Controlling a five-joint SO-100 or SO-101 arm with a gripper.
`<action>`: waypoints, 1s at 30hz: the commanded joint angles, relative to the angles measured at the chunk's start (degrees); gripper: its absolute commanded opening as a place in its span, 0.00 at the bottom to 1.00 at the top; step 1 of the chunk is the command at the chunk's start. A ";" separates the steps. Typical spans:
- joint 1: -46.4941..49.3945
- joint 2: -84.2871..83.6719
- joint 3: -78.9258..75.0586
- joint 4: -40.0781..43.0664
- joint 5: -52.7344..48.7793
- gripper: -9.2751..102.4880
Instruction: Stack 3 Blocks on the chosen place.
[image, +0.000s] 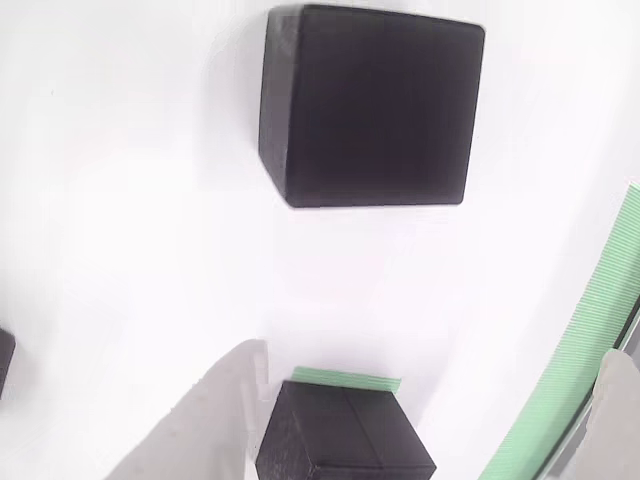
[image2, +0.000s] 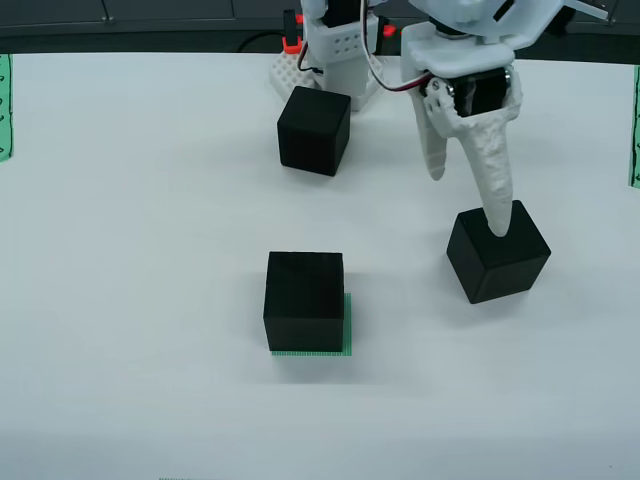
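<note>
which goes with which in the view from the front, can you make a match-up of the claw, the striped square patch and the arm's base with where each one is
Things:
1. white two-finger claw
2. small green-and-white striped square patch
3. white plastic arm base

Places in the view from the front:
a. just behind the top matte black cube
b. under the middle black cube
c. open, over the right black cube

Pairs: 1-c, 2-b, 3-a

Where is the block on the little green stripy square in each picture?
View that rides on the gripper: block at the bottom edge, middle.
View from above: block just below the middle, slightly left.
Shared landmark: the green striped square peeking out from under it.
</note>
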 joint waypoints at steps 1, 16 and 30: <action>-3.52 -3.08 -5.19 2.37 4.31 0.46; -9.05 -18.11 -15.03 5.45 8.88 0.47; -10.81 -28.30 -20.83 5.45 8.88 0.47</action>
